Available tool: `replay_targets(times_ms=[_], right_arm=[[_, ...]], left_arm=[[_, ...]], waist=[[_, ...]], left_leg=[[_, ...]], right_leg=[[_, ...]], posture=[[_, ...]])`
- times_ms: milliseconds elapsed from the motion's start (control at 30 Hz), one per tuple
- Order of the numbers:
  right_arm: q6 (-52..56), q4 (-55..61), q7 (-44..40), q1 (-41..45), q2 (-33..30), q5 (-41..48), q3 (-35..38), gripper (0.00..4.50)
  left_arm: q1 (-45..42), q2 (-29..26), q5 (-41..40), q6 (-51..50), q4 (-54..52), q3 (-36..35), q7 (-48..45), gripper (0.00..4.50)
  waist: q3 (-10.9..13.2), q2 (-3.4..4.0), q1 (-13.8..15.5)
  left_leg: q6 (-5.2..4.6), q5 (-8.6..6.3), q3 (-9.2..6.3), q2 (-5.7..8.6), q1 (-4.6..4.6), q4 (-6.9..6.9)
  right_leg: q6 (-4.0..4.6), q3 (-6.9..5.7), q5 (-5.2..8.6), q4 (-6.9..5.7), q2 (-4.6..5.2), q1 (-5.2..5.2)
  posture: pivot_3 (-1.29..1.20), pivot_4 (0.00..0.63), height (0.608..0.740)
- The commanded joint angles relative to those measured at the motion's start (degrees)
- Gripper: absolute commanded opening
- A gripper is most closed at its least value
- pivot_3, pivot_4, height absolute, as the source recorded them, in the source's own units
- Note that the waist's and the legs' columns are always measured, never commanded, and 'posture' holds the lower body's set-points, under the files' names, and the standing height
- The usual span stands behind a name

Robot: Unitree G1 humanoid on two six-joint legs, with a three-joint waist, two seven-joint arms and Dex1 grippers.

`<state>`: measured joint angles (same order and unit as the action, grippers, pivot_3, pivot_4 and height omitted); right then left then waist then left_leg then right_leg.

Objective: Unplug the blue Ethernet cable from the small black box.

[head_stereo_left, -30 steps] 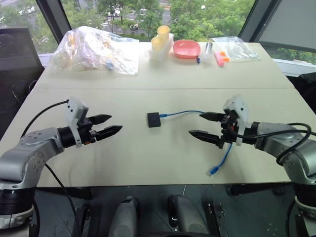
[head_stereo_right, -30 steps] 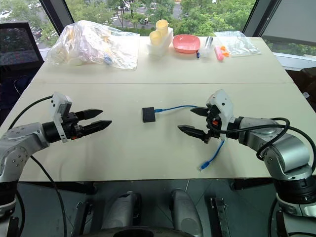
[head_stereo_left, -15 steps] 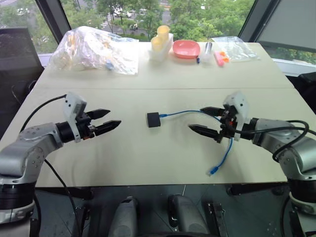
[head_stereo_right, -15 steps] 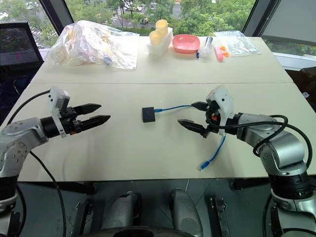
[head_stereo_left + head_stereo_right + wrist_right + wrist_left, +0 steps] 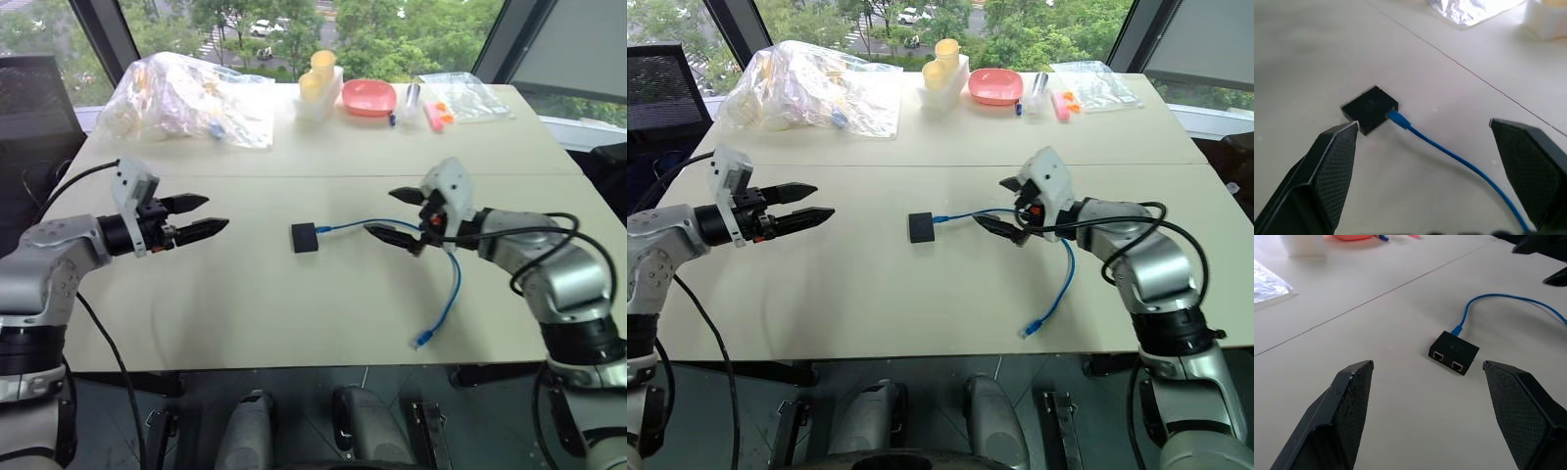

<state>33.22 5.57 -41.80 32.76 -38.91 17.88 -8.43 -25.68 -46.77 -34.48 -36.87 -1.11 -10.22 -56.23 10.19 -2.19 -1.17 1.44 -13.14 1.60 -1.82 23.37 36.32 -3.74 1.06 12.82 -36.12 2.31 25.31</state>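
Black box (image 5: 305,237) mid-table, blue cable (image 5: 443,284) still plugged into its right side, running right then curling toward table's near edge, L gripper (image 5: 197,216) well left of box, jaws wide, empty, R gripper (image 5: 397,214) over cable just right of box, jaws wide, nothing held

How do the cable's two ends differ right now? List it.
1. One end of the blue Ethernet cable is plugged into the small black box; the other end lies loose near the table's front edge.
2. The plugged end sits mid-table, ahead of the right hand; the loose end lies on that hand's near side.
Both rest on the table.
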Motion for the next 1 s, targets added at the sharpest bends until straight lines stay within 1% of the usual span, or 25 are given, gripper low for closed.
replay_targets(times_ms=[33,133,200,300,433,533,633,767,833,933,1000], right_arm=[[-11.06,-11.57,2.85,5.43,3.63,-12.34,-7.97,4.46],[-22.20,-25.22,7.28,10.80,8.20,-21.15,-12.92,4.46],[-27.82,-32.20,8.41,13.33,10.90,-23.97,-14.18,4.46],[-33.57,-39.36,8.63,15.96,14.07,-26.37,-14.94,4.46],[-38.19,-44.70,8.64,18.02,16.43,-28.95,-15.19,4.46],[-40.13,-45.08,7.86,17.99,16.56,-30.68,-15.38,4.46],[-46.24,-44.99,4.68,17.31,15.19,-34.03,-18.21,4.46],[-51.24,-47.09,-0.43,19.36,15.00,-35.45,-19.32,4.46],[-52.00,-49.32,-1.91,21.35,15.91,-35.95,-19.32,4.46],[-52.48,-55.94,-5.76,25.51,18.45,-37.17,-20.24,4.46],[-50.05,-63.13,-11.57,29.91,21.95,-35.36,-18.89,4.46]], left_arm=[[-1.02,0.08,-1.91,-1.53,-3.27,-1.45,0.46,3.74],[-0.37,0.84,-1.52,-1.34,-4.30,-1.66,1.84,3.74],[0.50,0.96,-1.67,-1.56,-5.07,-1.83,2.24,3.74],[1.86,1.12,-2.28,-2.13,-6.42,-2.77,3.08,3.74],[3.49,1.38,-2.58,-2.46,-8.20,-3.66,4.06,3.74],[4.61,1.57,-2.61,-2.52,-9.34,-4.45,4.88,3.74],[5.34,1.78,-2.54,-2.27,-9.58,-4.93,5.46,3.74],[4.72,1.75,-2.29,-1.70,-9.15,-4.00,5.61,3.74],[3.91,1.87,-2.28,-1.52,-8.44,-3.77,5.54,3.74],[2.86,2.22,-1.72,-0.89,-7.20,-3.10,5.41,3.74],[2.08,2.89,-1.51,-0.41,-6.41,-2.66,5.47,3.74]], waist=[[0.00,0.00,-0.19],[0.01,0.01,-0.22],[0.01,0.01,-0.19],[0.00,0.01,-0.05],[0.00,0.00,-0.06],[0.00,0.01,-0.09],[0.00,0.01,-0.11],[0.00,0.00,-0.29],[0.00,0.01,-0.55],[0.00,0.01,-1.28],[0.00,0.01,-1.66]], left_leg=[[0.00,0.00,0.02,0.00,-0.04,0.00],[0.00,0.00,0.02,0.00,-0.01,0.01],[0.00,0.00,0.02,0.00,0.01,-0.01],[0.00,0.00,0.01,0.00,0.05,-0.06],[0.00,0.00,0.00,0.00,0.04,-0.05],[0.00,0.01,0.00,0.00,-0.01,-0.02],[0.00,0.01,-0.01,-0.01,-0.02,-0.02],[0.00,0.01,0.00,0.00,-0.04,-0.03],[0.00,0.01,0.00,0.00,-0.05,-0.03],[0.00,0.01,-0.03,0.00,-0.07,-0.01],[0.01,0.01,-0.02,-0.01,-0.12,-0.02]], right_leg=[[0.00,0.02,0.00,-0.02,-0.03,-0.02],[-0.02,0.04,-0.03,-0.04,-0.04,0.02],[-0.17,0.04,-0.12,-0.04,-0.04,0.04],[-0.21,0.04,-0.13,-0.02,-0.02,0.06],[-0.24,0.04,-0.15,-0.02,0.01,0.03],[-0.23,0.04,-0.15,-0.02,0.01,-0.01],[-0.23,0.04,-0.15,-0.05,0.02,-0.01],[-0.23,0.04,-0.15,-0.04,0.00,-0.02],[-0.23,0.04,-0.15,-0.06,-0.01,-0.03],[-0.23,0.03,-0.15,-0.08,-0.02,-0.07],[-0.23,0.03,-0.16,-0.09,-0.02,-0.10]], posture=[[0.00,0.150,0.740],[0.00,0.150,0.740],[0.00,0.150,0.740],[0.00,0.150,0.740],[0.00,0.150,0.740],[0.00,0.150,0.740],[0.00,0.150,0.740],[0.00,0.150,0.740],[0.00,0.150,0.740],[0.00,0.150,0.740],[0.00,0.150,0.740]])
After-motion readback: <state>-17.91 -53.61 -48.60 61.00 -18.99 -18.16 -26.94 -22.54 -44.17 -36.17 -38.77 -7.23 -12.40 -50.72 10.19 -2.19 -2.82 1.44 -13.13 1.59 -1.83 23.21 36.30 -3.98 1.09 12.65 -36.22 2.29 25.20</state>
